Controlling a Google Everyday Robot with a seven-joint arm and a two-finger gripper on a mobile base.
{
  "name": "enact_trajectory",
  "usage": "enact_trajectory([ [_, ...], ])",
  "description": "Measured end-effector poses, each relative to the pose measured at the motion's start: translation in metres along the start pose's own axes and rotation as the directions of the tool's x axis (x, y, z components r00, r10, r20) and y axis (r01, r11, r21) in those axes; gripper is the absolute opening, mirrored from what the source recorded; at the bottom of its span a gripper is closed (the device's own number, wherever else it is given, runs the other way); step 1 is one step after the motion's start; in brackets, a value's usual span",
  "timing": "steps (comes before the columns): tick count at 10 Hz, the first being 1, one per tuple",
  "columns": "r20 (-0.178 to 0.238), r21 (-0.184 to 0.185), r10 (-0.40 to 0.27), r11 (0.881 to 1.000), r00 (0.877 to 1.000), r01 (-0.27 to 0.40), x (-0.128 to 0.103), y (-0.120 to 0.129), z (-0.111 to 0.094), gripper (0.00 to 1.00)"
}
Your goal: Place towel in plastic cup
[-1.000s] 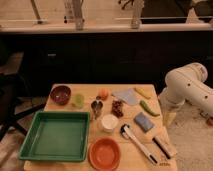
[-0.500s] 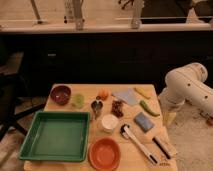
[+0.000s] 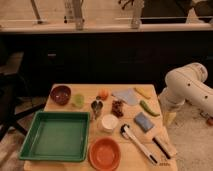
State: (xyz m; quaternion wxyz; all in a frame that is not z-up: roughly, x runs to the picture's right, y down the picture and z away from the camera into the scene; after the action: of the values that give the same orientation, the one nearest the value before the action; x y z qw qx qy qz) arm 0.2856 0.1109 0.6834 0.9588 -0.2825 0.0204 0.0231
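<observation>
Worktop, ref. point = white cup at centre.

Surroundings: plastic cup stands beyond and to cam-left of the white cup, just beside a dark red bowl further left. A small metal item and an orange fruit sit beyond the white cup, between plastic cup and towel. A dark reddish lump is just beyond the white cup, near the towel's front edge. Blue sponge to cam-right, green tray to cam-left, orange bowl nearer the camera.

Towel: beyond the white cup, slightly cam-right, lying flat. Long axis approx. left-right, its right end slanting toward the camera. Nothing rests on it.

Tool: well to cam-right of the white cup, off the worktop's edge, hanging down under the white arm — released, nothing in it.

Vs. earlier frames: no change — arm and all items as before.
</observation>
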Motion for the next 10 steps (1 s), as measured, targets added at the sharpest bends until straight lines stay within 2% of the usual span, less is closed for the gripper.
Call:
enact_trajectory([
  [3, 0.000, 0.008, -0.005, 1.000, 1.000, 0.005, -0.001, -0.001, 0.001, 0.80],
  [5, 0.012, 0.085, -0.041, 0.996, 0.999, 0.040, -0.011, -0.011, 0.002, 0.80],
  [7, 0.040, 0.159, -0.106, 0.982, 0.994, 0.099, -0.022, -0.019, 0.001, 0.80],
  [8, 0.048, 0.179, -0.141, 0.975, 0.989, 0.130, -0.029, -0.024, 0.001, 0.80],
  [10, 0.065, 0.192, -0.201, 0.964, 0.977, 0.185, -0.040, -0.036, 0.004, 0.80],
])
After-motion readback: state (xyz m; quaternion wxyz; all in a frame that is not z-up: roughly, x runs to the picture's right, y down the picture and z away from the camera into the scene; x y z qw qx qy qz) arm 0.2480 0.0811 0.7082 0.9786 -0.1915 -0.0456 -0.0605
